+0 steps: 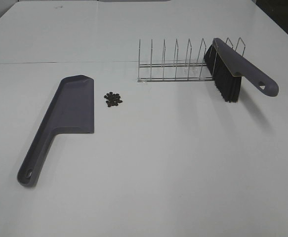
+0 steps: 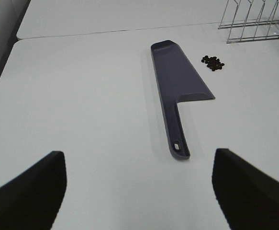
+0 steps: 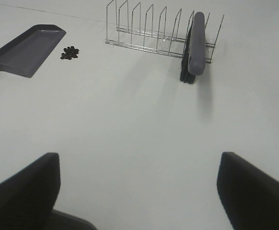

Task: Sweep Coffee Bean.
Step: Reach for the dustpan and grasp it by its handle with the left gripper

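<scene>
A small heap of dark coffee beans (image 1: 113,99) lies on the white table just right of the grey dustpan (image 1: 72,108). The dustpan lies flat, blade away from me, handle toward the front left. A grey brush with black bristles (image 1: 230,71) rests in a wire rack (image 1: 176,61) at the back right. The beans (image 2: 213,63) and dustpan (image 2: 177,81) show in the left wrist view; the beans (image 3: 70,53), dustpan blade (image 3: 27,48) and brush (image 3: 194,48) show in the right wrist view. My left gripper (image 2: 139,191) and right gripper (image 3: 139,191) are open, empty, well short of everything.
The table (image 1: 173,168) is white, with a seam across the back. The wire rack has several upright dividers. Neither arm shows in the exterior high view.
</scene>
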### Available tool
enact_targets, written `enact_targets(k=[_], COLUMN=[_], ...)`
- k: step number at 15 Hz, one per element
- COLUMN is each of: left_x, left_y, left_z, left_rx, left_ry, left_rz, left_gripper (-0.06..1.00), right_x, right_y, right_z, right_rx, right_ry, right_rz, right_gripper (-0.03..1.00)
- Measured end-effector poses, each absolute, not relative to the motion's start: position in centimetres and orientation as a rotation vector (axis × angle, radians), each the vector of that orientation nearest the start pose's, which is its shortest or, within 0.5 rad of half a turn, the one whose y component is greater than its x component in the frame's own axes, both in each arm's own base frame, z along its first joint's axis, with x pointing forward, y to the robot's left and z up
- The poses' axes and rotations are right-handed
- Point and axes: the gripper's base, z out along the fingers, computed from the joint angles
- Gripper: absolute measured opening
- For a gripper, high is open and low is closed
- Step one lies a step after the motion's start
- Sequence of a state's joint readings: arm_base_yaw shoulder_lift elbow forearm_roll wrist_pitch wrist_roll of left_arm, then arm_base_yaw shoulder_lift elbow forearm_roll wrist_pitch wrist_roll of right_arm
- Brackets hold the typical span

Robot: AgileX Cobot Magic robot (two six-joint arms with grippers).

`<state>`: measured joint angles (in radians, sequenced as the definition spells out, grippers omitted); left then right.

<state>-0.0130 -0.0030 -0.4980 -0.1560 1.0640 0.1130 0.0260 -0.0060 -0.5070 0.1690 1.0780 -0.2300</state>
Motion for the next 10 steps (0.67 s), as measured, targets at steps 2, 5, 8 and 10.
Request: enact_targets(k=[2,5,8,10], left_x=[-0.60,-0.60,-0.60,-0.60], left_y=[-1.23,-1.23,-1.23,-1.23], left_z=[27.72,27.72,27.72,27.72], left_rx=[0.136,0.136,0.136,0.136], left_ry=[2.034,2.034,2.034,2.034], left_rz=[-0.124,-0.124,-0.124,-0.124], left_gripper=[0.76,0.76,0.76,0.76], right_x=[-0.83,-0.83,-0.83,-0.83], right_y=[1.33,1.33,1.33,1.33], right_z=[27.87,27.87,27.87,27.87], right_rx=[-0.271,-0.271,-0.271,-0.271], right_ry=[2.020,2.020,2.020,2.020], right_rz=[0.074,0.074,0.074,0.074], right_gripper=[0.76,0.76,0.76,0.76])
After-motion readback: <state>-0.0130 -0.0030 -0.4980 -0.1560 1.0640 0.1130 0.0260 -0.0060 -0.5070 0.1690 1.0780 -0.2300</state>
